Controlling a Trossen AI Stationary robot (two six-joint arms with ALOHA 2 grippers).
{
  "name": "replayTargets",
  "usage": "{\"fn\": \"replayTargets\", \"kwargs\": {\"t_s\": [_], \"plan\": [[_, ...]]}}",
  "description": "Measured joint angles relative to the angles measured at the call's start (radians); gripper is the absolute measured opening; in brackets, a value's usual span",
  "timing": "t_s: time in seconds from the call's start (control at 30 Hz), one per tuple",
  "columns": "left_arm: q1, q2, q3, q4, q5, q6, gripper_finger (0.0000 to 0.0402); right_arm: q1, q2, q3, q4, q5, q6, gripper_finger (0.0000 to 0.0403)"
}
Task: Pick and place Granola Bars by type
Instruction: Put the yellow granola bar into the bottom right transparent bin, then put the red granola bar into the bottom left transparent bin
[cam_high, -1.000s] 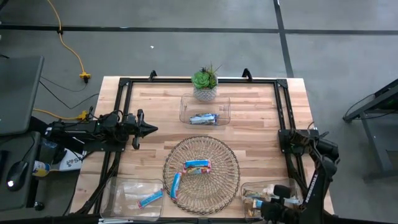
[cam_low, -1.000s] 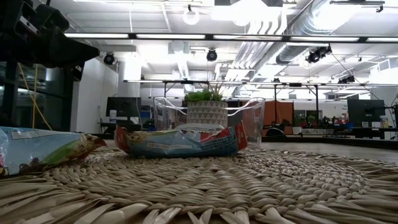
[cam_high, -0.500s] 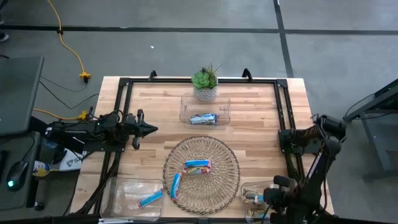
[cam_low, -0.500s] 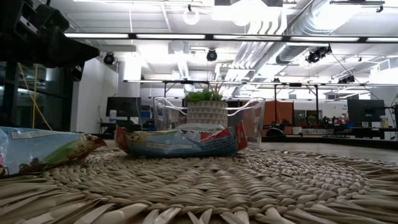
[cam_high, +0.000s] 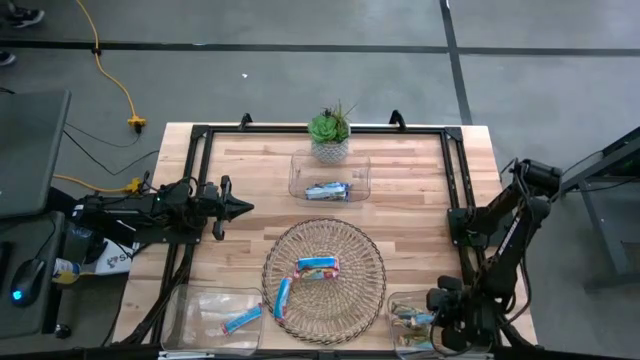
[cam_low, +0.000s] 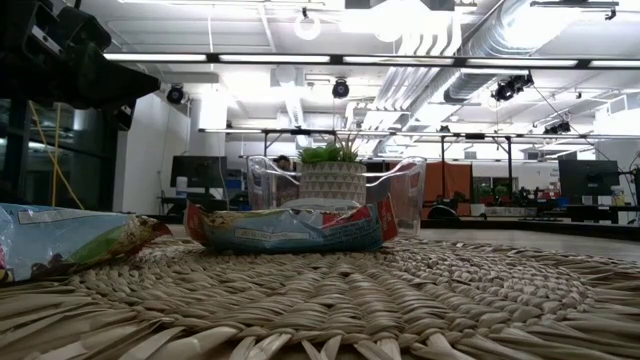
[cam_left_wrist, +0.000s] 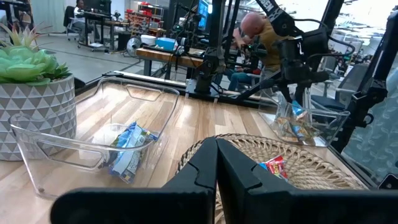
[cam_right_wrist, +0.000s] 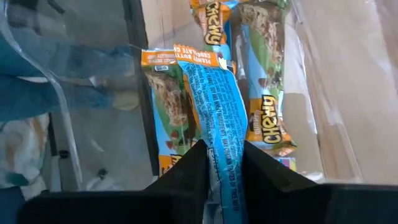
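Two blue granola bars (cam_high: 318, 266) (cam_high: 283, 296) lie flat on the round wicker tray (cam_high: 372, 250). The far clear bin (cam_high: 358, 165) holds one silvery-blue bar (cam_high: 327, 190). In the near-left bin (cam_high: 190, 305) there is a blue bar (cam_high: 242, 319). My right gripper (cam_right_wrist: 225, 162) hangs over the near-right bin (cam_high: 400, 303), shut on a blue-wrapped bar (cam_right_wrist: 214, 93) above several tan-green bars (cam_right_wrist: 264, 93). At the table's left side my left gripper (cam_left_wrist: 216, 168) waits shut, pointing level toward the right. My right gripper pinches the blue-wrapped bar by one end (cam_right_wrist: 222, 146) between its two fingers. The fingers slant down from above and lie along the bar, which sticks out past the fingertips. The bar's free end (cam_right_wrist: 194, 59) hangs over the tan-green bars in the bin; whether it touches them I cannot tell.
A potted succulent (cam_high: 329, 133) stands at the far edge behind the far bin. A black frame (cam_high: 200, 140) runs round the tabletop. People sit at desks (cam_left_wrist: 255, 37) beyond the table's right side.
My right arm has folded up at the table's right edge. Its gripper has tipped more steeply downward over the near-right bin and drawn back a little from the near edge, still shut on the bar. The bars on the tray have not moved.
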Motion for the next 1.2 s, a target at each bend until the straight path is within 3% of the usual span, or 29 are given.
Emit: {"fn": "replayTargets", "kwargs": {"t_s": [0.5,0.77,0.9,1.2], "plan": [[0.000,0.000,0.000,0.000,0.000,0.000,0.0001,0.000,-0.007,0.000,0.026,-0.030,-0.062,0.0205],[0.000,0.000,0.000,0.000,0.000,0.000,0.0001,-0.021,-0.132,0.000,0.037,-0.013,-0.074,0.0200],[0.000,0.000,0.000,0.000,0.000,0.000,0.0001,-0.057,-0.211,0.000,0.064,0.088,-0.142,0.0195],[0.000,0.000,0.000,0.000,0.000,0.000,0.0001,-0.213,-0.332,0.001,0.297,0.316,-0.550,0.0195]]}}
